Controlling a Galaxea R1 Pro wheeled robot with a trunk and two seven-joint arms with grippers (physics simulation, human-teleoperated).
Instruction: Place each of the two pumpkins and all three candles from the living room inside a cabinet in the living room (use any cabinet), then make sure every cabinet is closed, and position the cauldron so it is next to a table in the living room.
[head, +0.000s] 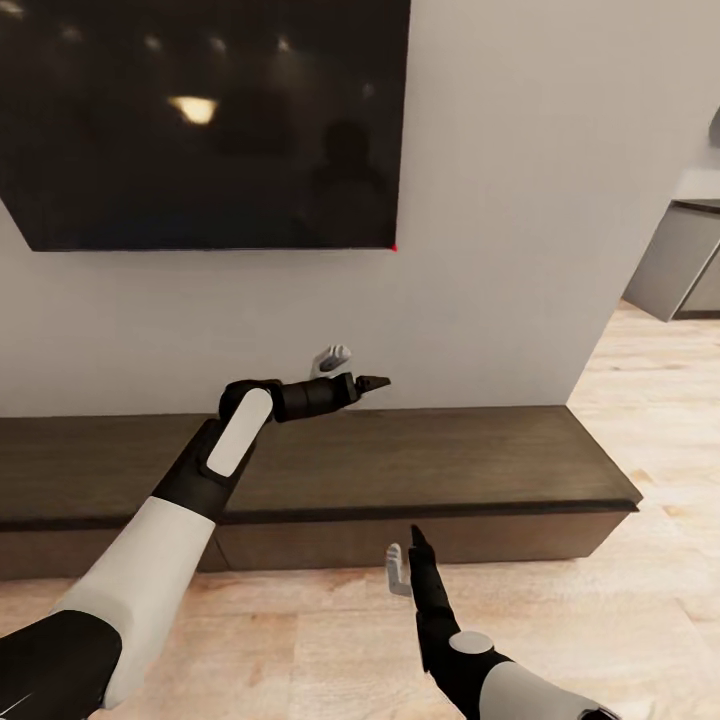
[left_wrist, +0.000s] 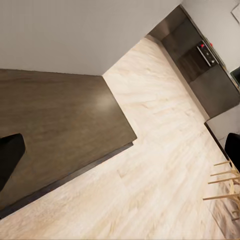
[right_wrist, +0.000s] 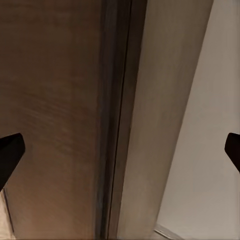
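Closed cabinet (head: 400, 470) below dark screen (head: 200, 120); wood floor (head: 640, 600) alongside.

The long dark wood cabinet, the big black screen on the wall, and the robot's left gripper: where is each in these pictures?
cabinet (head: 450, 450), head view, on its bare top surface.
black screen (head: 200, 120), head view, on the middle of its dark panel.
left gripper (head: 352, 370), head view, midway between its two fingertips.

a home living room — wall television (head: 200, 120), low wood cabinet (head: 450, 470).
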